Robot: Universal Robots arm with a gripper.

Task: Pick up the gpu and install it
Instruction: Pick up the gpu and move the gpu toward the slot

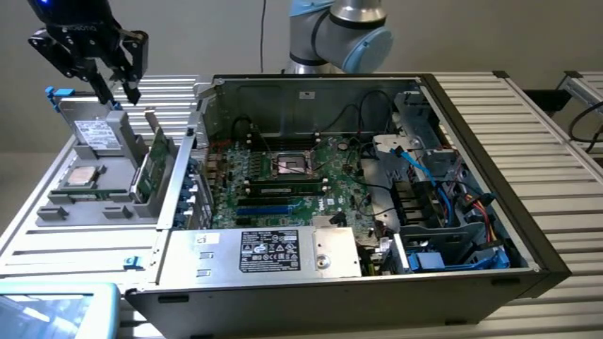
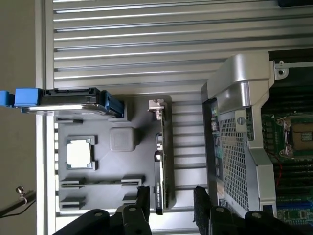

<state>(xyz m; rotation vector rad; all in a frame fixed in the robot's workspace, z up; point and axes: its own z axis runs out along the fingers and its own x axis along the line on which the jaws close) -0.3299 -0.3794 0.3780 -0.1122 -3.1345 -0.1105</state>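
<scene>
Your black two-fingered end effector hangs in the upper left of the exterior view, fingers spread, gripping nothing. Below it and apart from it, the thin green circuit-card gpu stands on edge in a grey plastic parts tray. In the wrist view its edge runs towards the gap between the fingers. An open computer case sits at the tray's right in the exterior view.

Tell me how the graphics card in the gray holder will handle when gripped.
Probably stiff: the graphics card is a flat board with a metal bracket. Standing on its thin edge in the holder, it may tip if nudged.
</scene>
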